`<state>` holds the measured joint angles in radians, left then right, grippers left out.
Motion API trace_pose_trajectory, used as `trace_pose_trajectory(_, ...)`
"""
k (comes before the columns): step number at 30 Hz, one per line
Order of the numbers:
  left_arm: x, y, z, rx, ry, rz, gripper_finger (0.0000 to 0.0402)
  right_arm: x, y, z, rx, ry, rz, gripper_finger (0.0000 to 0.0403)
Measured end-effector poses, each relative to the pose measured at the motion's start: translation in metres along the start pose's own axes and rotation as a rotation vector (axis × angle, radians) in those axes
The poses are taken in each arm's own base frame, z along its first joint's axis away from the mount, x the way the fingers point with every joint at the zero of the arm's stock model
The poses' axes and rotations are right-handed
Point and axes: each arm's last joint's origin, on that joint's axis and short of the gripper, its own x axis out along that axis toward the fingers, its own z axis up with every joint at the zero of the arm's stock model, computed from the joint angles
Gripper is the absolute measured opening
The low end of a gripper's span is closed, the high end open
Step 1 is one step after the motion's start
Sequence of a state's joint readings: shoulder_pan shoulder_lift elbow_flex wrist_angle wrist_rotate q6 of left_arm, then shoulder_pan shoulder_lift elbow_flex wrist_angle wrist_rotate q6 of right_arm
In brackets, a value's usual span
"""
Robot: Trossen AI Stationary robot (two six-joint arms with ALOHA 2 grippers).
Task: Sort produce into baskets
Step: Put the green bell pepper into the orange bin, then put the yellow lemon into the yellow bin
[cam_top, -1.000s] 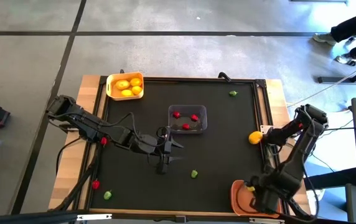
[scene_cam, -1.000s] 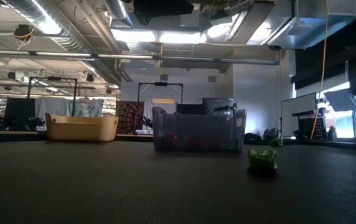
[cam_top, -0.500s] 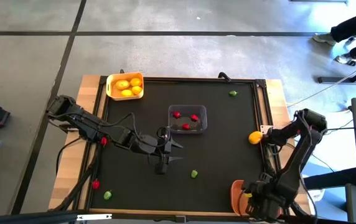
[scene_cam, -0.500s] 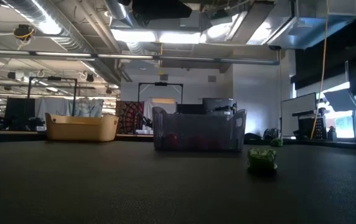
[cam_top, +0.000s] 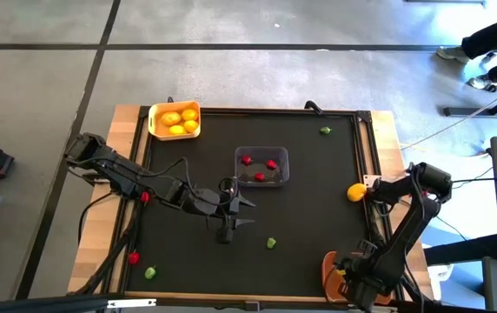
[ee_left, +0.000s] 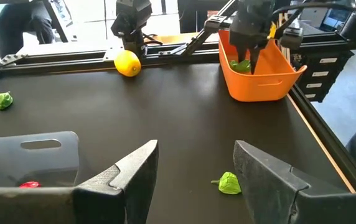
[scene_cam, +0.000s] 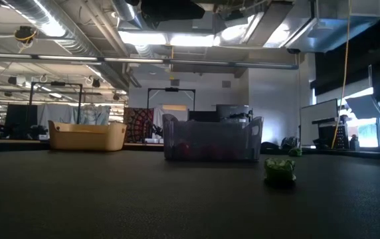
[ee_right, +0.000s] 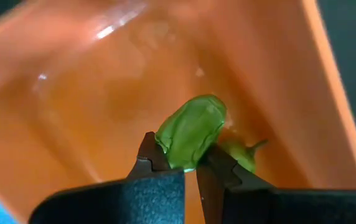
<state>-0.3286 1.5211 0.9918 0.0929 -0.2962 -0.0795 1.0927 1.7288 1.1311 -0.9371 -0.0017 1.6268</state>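
My right arm has dropped lower into the orange basket (ee_right: 72, 124), right gripper (ee_right: 187, 163) pinching a green piece (ee_right: 190, 132) only my wrist view reveals.

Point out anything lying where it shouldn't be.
A red piece and a green piece lie on the black mat at the near left corner. A lemon sits at the mat's right border. No spills or damage visible.
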Motion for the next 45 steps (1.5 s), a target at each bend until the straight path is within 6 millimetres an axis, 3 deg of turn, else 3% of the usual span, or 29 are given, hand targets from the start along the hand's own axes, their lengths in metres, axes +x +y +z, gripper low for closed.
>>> trace_pose_trajectory(21,0.0,0.0,0.0,0.004,0.0,0.0,0.0205,0.005,0.0,-0.001,-0.011,0.04,-0.026,0.0015)
trace_pose_trajectory(32,0.0,0.0,0.0,0.004,0.0,0.0,0.0205,0.003,0.0,-0.003,-0.026,0.09,-0.026,0.0139)
trace_pose_trajectory(38,0.0,0.0,0.0,0.004,-0.001,0.0,0.0205,-0.033,0.008,-0.003,-0.085,0.094,0.012,0.016)
trace_pose_trajectory(45,0.0,0.0,0.0,0.004,0.0,0.001,0.0205,-0.091,0.001,0.024,-0.109,-0.089,0.028,0.0161)
